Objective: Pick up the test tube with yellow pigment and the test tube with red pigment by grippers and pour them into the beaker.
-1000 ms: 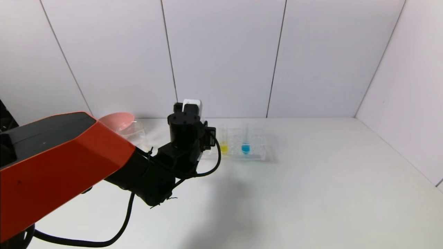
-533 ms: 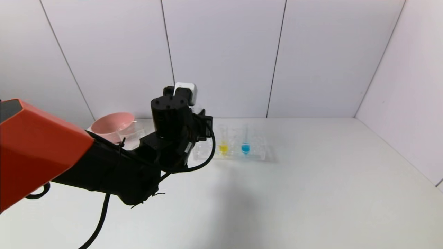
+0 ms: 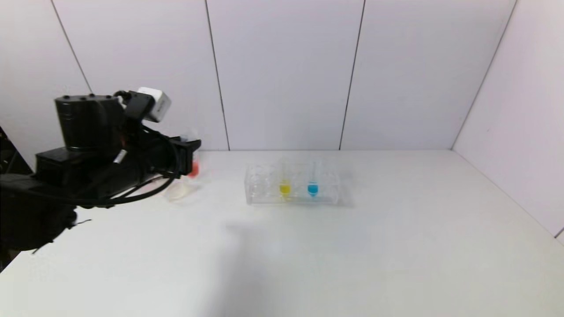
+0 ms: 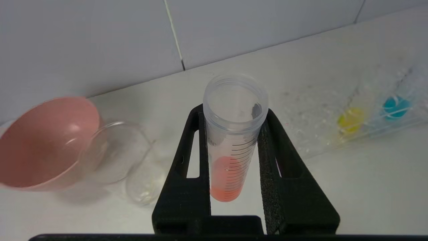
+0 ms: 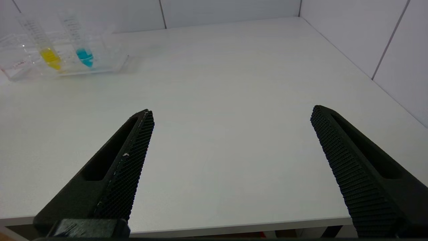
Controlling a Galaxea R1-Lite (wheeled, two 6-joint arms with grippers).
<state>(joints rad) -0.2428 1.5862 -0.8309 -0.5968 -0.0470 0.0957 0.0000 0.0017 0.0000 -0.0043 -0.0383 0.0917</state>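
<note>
At the far left of the table (image 3: pixel 308 246) we see the pink bowl (image 4: pixel 40 140), and just beside it the beaker (image 4: pixel 115 152), which looks tilted toward the bowl, though the clear glass makes this hard to judge. The left gripper (image 4: pixel 234 147) is raised above the table near the beaker, and its two fingers (image 4: pixel 187 167) press on both sides of the test tube with red pigment (image 4: pixel 230 154). The tube stands nearly upright with its open mouth up and the red liquid at its bottom. More to the right is the clear rack (image 3: pixel 293 185), near the back wall. In it stand the test tube with yellow pigment (image 3: pixel 284 181) and, next to it, the tube with blue liquid (image 3: pixel 312 181). The right gripper (image 5: pixel 230 150) hangs low at the near edge of the table, well apart from the rack, with its fingers spread wide and nothing between them
</note>
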